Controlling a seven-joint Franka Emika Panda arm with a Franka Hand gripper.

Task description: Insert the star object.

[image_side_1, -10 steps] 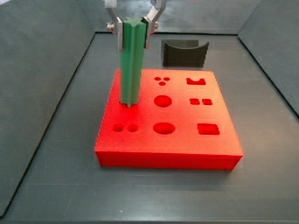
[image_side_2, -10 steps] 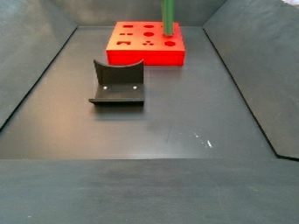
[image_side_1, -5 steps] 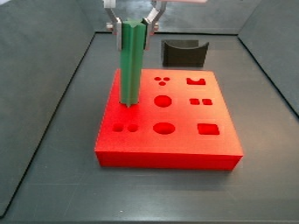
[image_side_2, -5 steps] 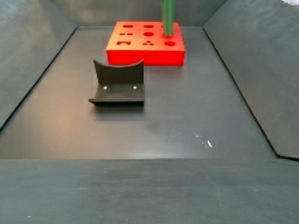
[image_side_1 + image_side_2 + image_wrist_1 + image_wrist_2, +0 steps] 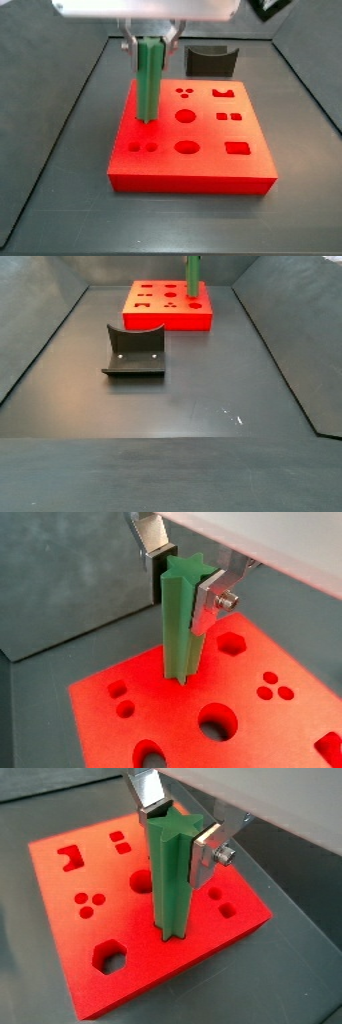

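The star object [image 5: 148, 80] is a long green ridged rod standing upright. Its lower end goes into the red block [image 5: 214, 165] at a hole near the middle of the block's left side. My gripper [image 5: 151, 48] is shut on the rod's upper end. In both wrist views the silver fingers [image 5: 211, 600] [image 5: 209, 852] press the rod's sides just under its star-shaped top [image 5: 183, 566] [image 5: 174, 826]. The rod's foot [image 5: 179, 674] [image 5: 171, 932] is inside the hole. In a side view the rod [image 5: 194, 276] rises from the red block [image 5: 167, 318].
The red block has several other shaped holes, such as a round one [image 5: 186, 116] and a square one [image 5: 238, 148]. A dark grey curved block [image 5: 210, 60] [image 5: 134, 352] stands apart from it on the dark floor. Grey walls enclose the floor [image 5: 174, 406].
My gripper has come down with the rod. Its white body now shows at the top of a side view, and less of the rod stands above the red block.
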